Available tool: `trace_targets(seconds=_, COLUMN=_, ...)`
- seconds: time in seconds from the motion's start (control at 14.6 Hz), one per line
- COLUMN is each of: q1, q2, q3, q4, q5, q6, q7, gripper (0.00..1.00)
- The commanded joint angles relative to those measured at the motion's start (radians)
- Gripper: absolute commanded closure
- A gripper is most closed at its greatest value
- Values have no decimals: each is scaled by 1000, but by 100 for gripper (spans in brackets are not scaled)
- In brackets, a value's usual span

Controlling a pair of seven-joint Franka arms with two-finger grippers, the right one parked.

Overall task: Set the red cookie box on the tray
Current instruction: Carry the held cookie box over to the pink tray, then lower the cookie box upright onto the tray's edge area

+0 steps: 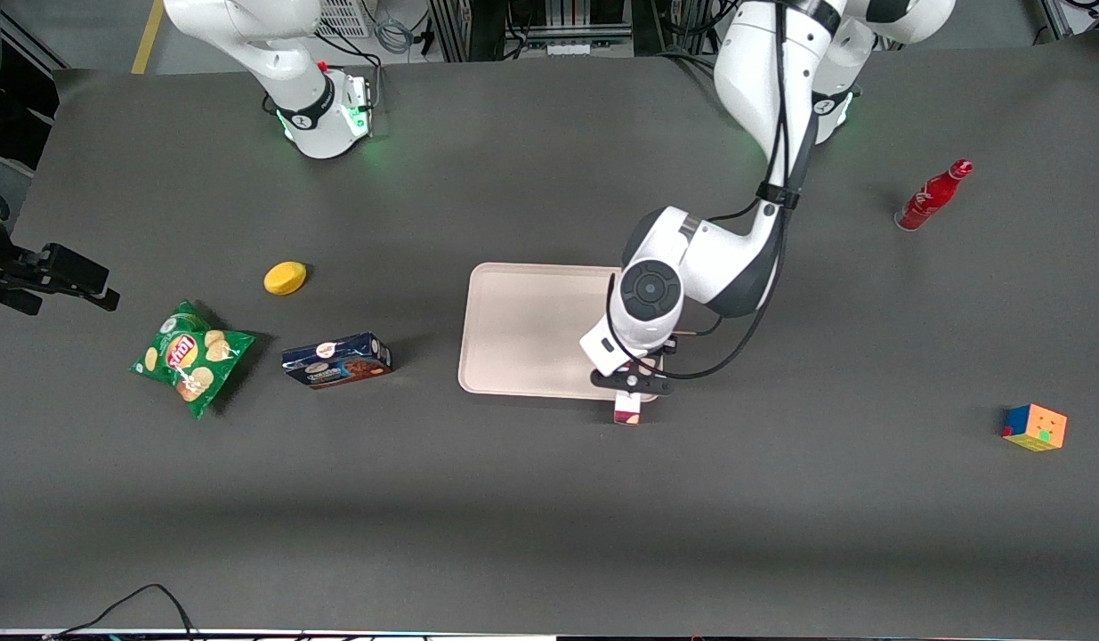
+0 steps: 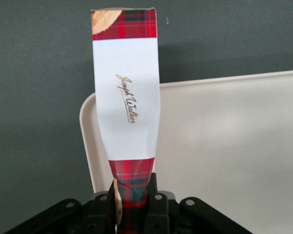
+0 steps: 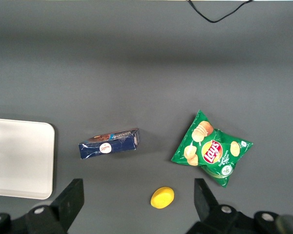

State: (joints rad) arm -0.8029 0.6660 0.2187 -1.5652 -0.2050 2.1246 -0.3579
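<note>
Nearest the front camera, the red cookie box [image 1: 627,409] pokes out past the tray [image 1: 513,320] rim nearest the camera, its end clamped between the narrowly closed fingers [image 2: 158,204] of the claw [image 1: 632,381], which hangs above the tray's corner toward the working arm's end. Its long body [image 2: 127,97] is held above the tray's rounded corner [image 2: 88,146] and the dark desk [image 1: 549,516] just beside it. Inside the tray the pale floor is bare, and open desk surrounds the tray, with a blue cookie box [image 1: 336,361] well apart from it.
</note>
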Motion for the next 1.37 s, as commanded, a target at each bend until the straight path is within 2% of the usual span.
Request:
trace_targets(seconds=0.0, q1=-38, q2=-48, q3=30, q4=-59, q5=-5, q6=8, q7=-19, gripper=100)
trace_targets(seconds=0.21, q1=-42, q2=-106, q3=28, q4=-131, q5=-4, q6=14, q7=-19, gripper=100)
trace_targets(seconds=0.41, q1=-54, q2=-164, q3=25, q4=-249, q5=-4, q6=113, q7=-19, gripper=100)
trace_targets(seconds=0.96, q1=-90, q2=-203, q3=21, q4=-386, q5=-10, q6=276, q7=-53, gripper=99)
trace_targets(seconds=1.16, q1=-105, q2=-201, q3=21, q4=-408, q5=-11, q6=301, q7=-76, gripper=89)
trace_targets(seconds=1.3, q1=-105, q2=-201, q3=21, q4=-406, q5=-13, q6=302, q7=-82, gripper=74)
